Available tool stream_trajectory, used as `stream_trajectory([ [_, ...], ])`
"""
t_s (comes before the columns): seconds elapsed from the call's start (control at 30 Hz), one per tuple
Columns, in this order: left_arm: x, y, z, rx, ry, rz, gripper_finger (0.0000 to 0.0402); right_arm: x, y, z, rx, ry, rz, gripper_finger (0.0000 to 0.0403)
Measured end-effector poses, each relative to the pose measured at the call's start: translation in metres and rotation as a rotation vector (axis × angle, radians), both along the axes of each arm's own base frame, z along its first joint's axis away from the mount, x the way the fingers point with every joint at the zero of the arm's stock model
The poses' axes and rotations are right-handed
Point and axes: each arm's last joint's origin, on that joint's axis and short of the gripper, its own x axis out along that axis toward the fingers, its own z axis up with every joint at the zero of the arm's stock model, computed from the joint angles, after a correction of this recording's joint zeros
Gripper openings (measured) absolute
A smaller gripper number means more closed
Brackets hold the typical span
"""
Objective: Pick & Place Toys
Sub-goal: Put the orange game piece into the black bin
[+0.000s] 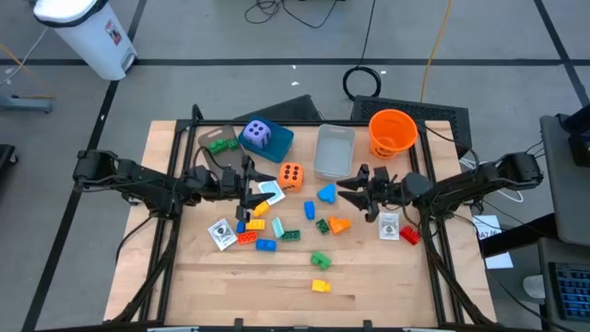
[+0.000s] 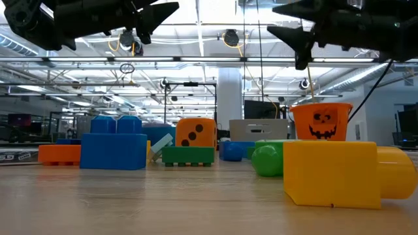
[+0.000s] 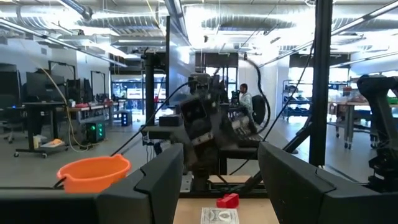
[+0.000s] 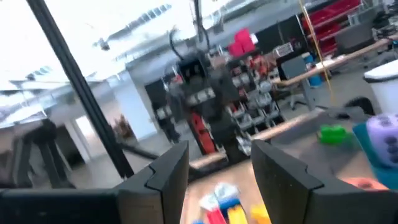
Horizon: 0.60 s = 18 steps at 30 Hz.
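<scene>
Both arms hover mid-tabletop, left gripper [image 1: 251, 189] and right gripper [image 1: 355, 189] with fingers spread, holding nothing. The toys [image 1: 277, 226] lie scattered between them toward the front edge; crowded bricks could get knocked aside on descent.

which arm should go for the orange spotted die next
Left, probably. In the high view the left gripper hangs open just beside the orange die, on its own side of the table. The right gripper, also open, is farther off, with the blue brick lying between.
</scene>
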Motion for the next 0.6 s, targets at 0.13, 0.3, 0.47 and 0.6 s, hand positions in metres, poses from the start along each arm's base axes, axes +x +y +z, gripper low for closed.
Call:
stream_trajectory([
  [0.13,0.001,0.0,-0.002,0.001,0.021,0.0,0.0214,0.022,0.006,0.009,-0.068,0.228,0.082,0.0167],
  [0.3,0.001,0.0,-0.003,0.0,0.037,0.004,0.0214,0.038,0.012,0.01,-0.187,0.735,0.097,0.0167],
  [0.47,0.001,0.001,-0.004,-0.003,0.045,0.024,0.0214,0.038,0.02,-0.003,-0.252,0.834,0.166,0.0167],
  [0.6,0.002,0.004,-0.005,-0.009,0.056,0.044,0.0214,0.036,0.024,-0.016,-0.321,0.916,0.224,0.0167],
])
